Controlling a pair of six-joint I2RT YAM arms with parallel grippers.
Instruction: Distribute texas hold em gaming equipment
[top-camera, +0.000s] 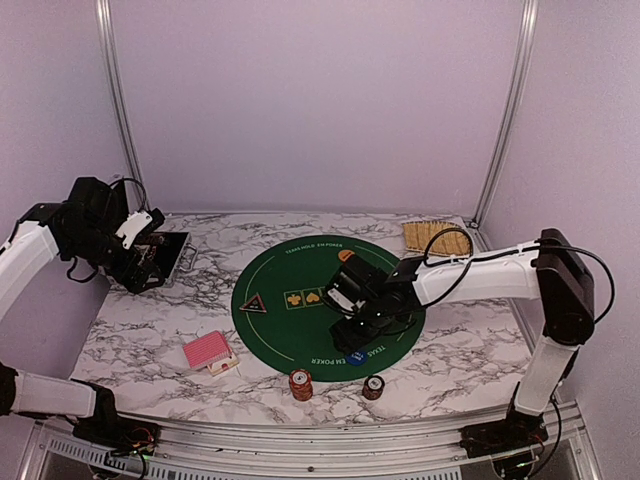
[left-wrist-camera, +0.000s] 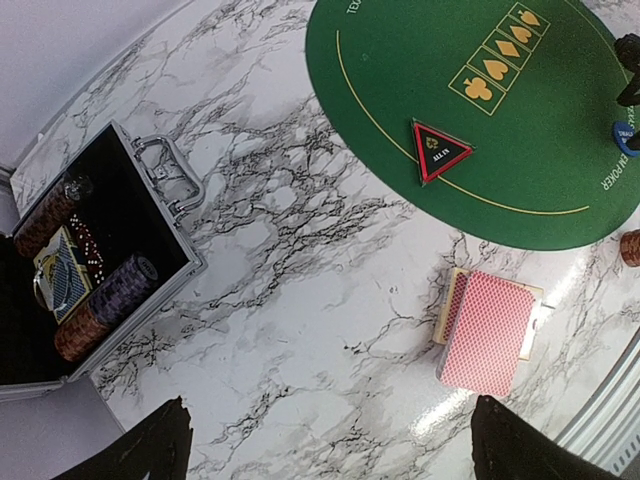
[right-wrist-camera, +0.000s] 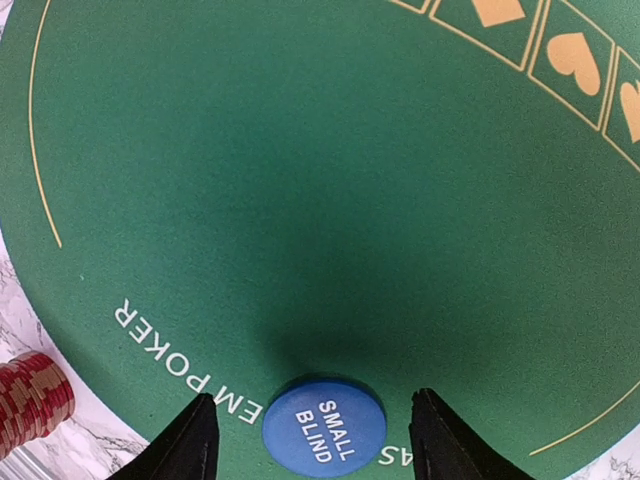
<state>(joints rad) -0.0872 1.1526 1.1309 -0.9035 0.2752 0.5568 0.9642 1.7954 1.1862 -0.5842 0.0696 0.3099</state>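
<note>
Right fingers (right-wrist-camera: 195, 440) are apart, straddling the blue disc (right-wrist-camera: 323, 428) (SMALL BLIND). The disc lies flat on the green mat (right-wrist-camera: 300, 200) at its near rim, over the printed lettering. Looks like a gap each side; can't confirm contact. My read: small-blind step, either a pinch or a let-go. If pinching: the disc is thin, so get low, centre it and close square on the edge so it doesn't flip. If letting go: lift straight up, no sideways drag. Room: the mat edge is just beyond the disc, then worktop (top-camera: 150, 330). The red chip stack (right-wrist-camera: 30, 405) sits off the mat near one finger, and the second chip stack (top-camera: 373, 387) is also near, so don't sweep outward. Toward mat centre there's room. Left fingers (left-wrist-camera: 150, 450) are apart, holding nothing, above the worktop beside the open case (left-wrist-camera: 150, 270). The cards (left-wrist-camera: 487, 330) and black triangle (left-wrist-camera: 440, 150) are well apart from the right arm.
</note>
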